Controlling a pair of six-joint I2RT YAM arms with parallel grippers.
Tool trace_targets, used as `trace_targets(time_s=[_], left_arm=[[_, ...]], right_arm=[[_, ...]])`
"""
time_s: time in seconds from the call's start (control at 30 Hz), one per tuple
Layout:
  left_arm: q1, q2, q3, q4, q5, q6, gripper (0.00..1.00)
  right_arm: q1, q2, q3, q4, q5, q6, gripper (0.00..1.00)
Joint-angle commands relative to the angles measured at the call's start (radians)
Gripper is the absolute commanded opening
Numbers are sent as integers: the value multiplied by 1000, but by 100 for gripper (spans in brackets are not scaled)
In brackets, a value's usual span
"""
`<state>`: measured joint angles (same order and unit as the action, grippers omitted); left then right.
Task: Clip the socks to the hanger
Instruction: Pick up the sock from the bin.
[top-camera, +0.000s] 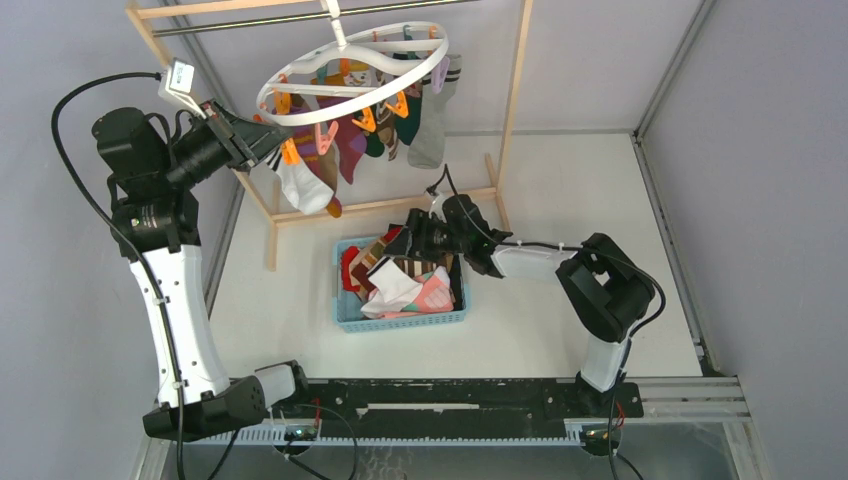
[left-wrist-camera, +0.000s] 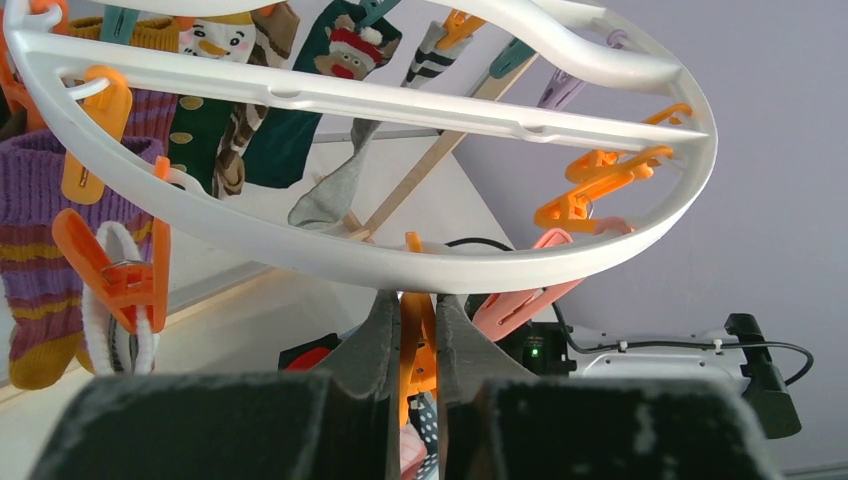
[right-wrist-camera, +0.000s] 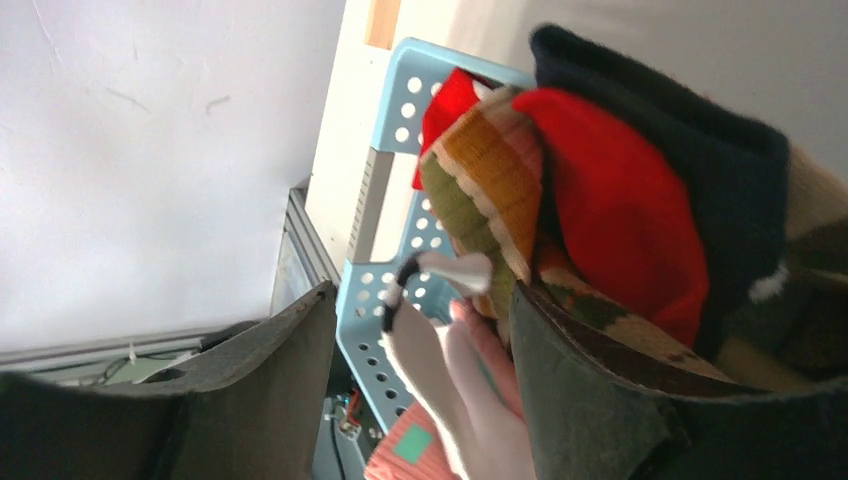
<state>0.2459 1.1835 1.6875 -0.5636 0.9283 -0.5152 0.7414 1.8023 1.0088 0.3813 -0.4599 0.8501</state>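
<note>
The white round hanger (top-camera: 300, 112) hangs from the rack's rail, with several socks (top-camera: 345, 140) clipped under it. My left gripper (top-camera: 268, 148) is raised to its near-left rim. In the left wrist view the gripper (left-wrist-camera: 418, 305) is shut on an orange clip (left-wrist-camera: 415, 350) just below the ring (left-wrist-camera: 400, 265). My right gripper (top-camera: 400, 243) hovers over the heap of loose socks (top-camera: 400, 285) in the basket. In the right wrist view this gripper (right-wrist-camera: 422, 295) is open. A white and pink sock (right-wrist-camera: 440, 370) lies between its fingers, and a red sock (right-wrist-camera: 610, 200) bulges beside the right finger.
The blue perforated basket (top-camera: 400, 322) stands mid-table in front of the light wooden rack (top-camera: 515, 90). Its wall (right-wrist-camera: 400, 100) shows close behind the right fingers. Free orange and pink clips (left-wrist-camera: 590, 190) dangle on the ring's near side. Walls close in the table on the left, right and back.
</note>
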Motion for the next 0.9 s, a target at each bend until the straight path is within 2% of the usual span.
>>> trace_targets(time_s=[0.0, 0.23, 0.4, 0.67, 0.73, 0.87], left_arm=[[-3, -28, -10, 19, 20, 4, 4], [-3, -33, -19, 22, 20, 4, 4], [-2, -38, -13, 22, 20, 6, 4], [-3, -39, -14, 25, 20, 4, 4], [-2, -40, -17, 27, 21, 3, 4], [0, -44, -17, 24, 22, 9, 4]], right_arm=[[27, 13, 152, -221, 76, 10, 69], [35, 65, 264, -375, 149, 10, 65], [35, 131, 362, -514, 130, 5, 59], [53, 131, 458, -662, 159, -42, 63], [57, 140, 482, -677, 161, -42, 59], [63, 163, 532, -691, 144, -42, 36]])
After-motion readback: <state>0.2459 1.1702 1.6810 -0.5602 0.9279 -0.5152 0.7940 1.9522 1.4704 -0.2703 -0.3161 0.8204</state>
